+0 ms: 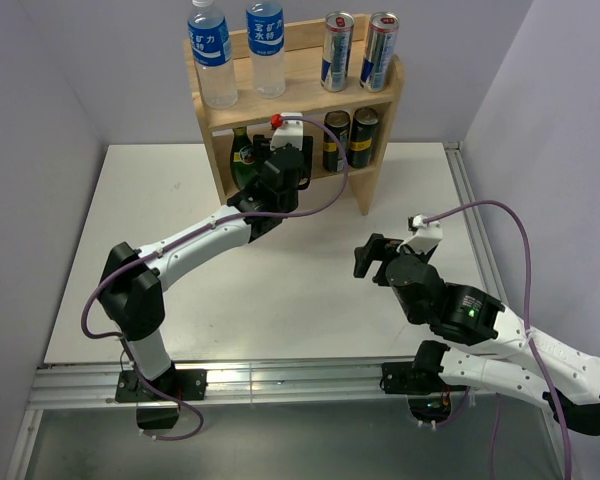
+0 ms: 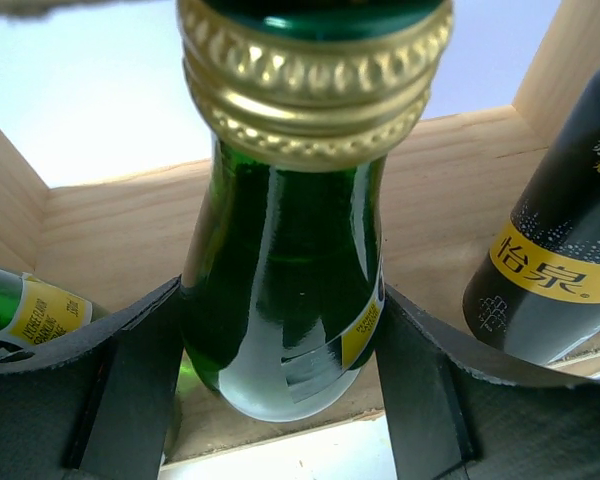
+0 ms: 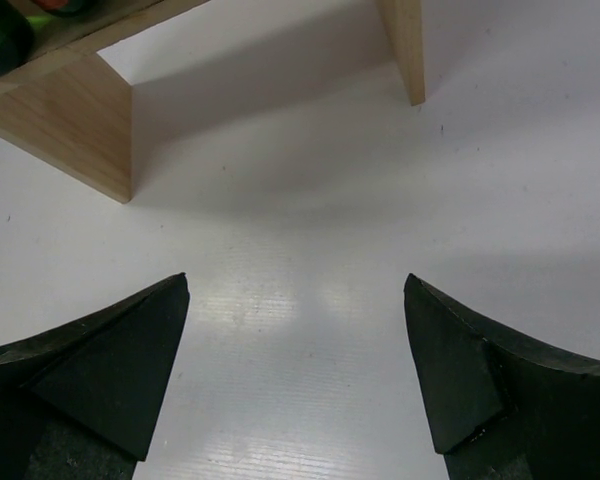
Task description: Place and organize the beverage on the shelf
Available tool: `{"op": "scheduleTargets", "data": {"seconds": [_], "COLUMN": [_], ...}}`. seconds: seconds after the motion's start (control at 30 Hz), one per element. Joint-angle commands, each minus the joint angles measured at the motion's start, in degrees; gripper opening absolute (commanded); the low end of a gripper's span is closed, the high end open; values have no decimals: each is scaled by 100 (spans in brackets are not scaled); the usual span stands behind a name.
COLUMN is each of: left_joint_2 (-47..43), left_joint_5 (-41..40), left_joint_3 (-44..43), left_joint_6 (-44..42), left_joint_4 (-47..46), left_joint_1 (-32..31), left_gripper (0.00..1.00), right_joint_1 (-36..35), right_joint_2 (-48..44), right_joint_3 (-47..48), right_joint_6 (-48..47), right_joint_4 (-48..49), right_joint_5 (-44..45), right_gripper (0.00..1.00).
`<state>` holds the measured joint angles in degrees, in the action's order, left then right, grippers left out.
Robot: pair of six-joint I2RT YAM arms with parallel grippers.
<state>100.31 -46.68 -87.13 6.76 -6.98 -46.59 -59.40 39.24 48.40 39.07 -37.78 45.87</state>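
- Holds the green glass bottle [image 2: 280, 230] clenched in the left pincer [image 2: 280, 300], inside the shelf's [image 1: 378, 170] lower tier, between another green bottle [image 1: 242, 152] and black cans [image 1: 350, 138].
- Shows the right pincer [image 3: 295, 370] released, grasping nothing, over the worktop [image 1: 280, 300].
- Looks like the set-down step.
- Next calls for letting go, then backing out nearward without nudging neighbours.

Upright green bottle [image 2: 280, 300] on shelf [image 1: 302, 80] lower tier.

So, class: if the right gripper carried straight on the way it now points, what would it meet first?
Probably the shelf, short of the bare table: the right gripper, jaws open, tilts down towards it. Nothing lies between. Depth is unclear, so a steeper path might reach the table.
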Motion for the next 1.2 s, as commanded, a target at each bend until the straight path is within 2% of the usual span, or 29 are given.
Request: {"op": "scheduleTargets", "data": {"seconds": [0.0, 0.07, 0.3, 0.57, 1.03, 1.17], "left_joint_2": [-548, -539, -565, -592, -600, -618], "left_joint_5": [-307, -316, -298, -316, -184, -79], "left_joint_3": [-208, -208, -137, -14, 3, 56], "left_joint_6": [35, 79, 290, 343, 448, 422], "left_joint_4": [-699, -655, -523, -585, -497, -462], "left_joint_1": [27, 27, 27, 27, 27, -52], "left_gripper": [48, 57, 76, 84, 85, 93], "right_joint_1": [-37, -37, -37, -37, -37, -37], "right_joint_2": [13, 13, 30, 39, 4, -13], "right_joint_3": [11, -6, -15, -24, -33, -50], "right_joint_6": [-57, -49, -49, -49, -57, -66], "right_joint_4": [245, 245, 245, 245, 227, 236], "right_joint_5": [89, 80, 80, 72, 115, 115], "right_gripper": [95, 95, 95, 95, 95, 95]}}
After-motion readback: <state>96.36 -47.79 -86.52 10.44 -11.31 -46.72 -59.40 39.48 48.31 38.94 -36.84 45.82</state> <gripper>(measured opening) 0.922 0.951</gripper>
